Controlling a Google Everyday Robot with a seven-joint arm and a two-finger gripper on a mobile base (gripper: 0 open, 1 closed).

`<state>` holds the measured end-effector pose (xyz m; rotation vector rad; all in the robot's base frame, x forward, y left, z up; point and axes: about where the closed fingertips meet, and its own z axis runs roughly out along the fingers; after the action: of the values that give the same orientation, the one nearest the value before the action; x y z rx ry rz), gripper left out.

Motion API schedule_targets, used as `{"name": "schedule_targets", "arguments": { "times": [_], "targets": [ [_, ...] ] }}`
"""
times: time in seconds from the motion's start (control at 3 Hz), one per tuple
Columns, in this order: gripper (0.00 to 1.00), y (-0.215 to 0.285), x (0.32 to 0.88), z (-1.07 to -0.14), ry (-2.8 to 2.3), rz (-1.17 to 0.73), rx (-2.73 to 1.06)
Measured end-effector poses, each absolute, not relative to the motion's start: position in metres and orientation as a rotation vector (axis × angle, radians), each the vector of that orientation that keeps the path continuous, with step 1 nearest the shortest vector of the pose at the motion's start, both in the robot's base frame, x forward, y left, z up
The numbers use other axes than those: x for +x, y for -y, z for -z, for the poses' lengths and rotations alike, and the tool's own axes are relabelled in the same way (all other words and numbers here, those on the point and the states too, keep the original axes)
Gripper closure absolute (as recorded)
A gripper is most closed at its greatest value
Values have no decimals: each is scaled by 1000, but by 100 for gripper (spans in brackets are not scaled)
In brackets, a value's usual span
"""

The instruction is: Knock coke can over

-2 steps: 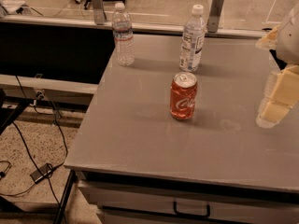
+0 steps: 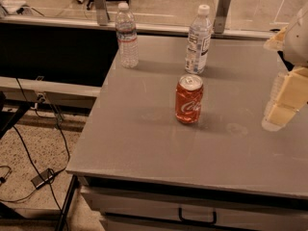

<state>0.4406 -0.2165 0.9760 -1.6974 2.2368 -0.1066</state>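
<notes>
The coke can [image 2: 188,99] is red-orange with a white script logo and a silver top. It stands upright near the middle of the grey table [image 2: 144,143]. My gripper [image 2: 285,100] is cream-coloured and hangs at the right edge of the view, over the table's right side. It is well to the right of the can and does not touch it. Part of the arm is cut off by the frame edge.
Two clear water bottles with white caps stand at the back of the table, one at the left [image 2: 127,35] and one just behind the can [image 2: 198,40]. Cables lie on the floor at the left [image 2: 43,177].
</notes>
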Motion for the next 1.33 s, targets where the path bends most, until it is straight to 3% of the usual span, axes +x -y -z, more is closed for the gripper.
{"name": "schedule_targets", "arguments": {
  "times": [0.67,1.33],
  "targets": [
    [0,207,461,-930,-2049,-208,-1612],
    [0,193,458,-938,-1999,-280,-1582]
  ]
}}
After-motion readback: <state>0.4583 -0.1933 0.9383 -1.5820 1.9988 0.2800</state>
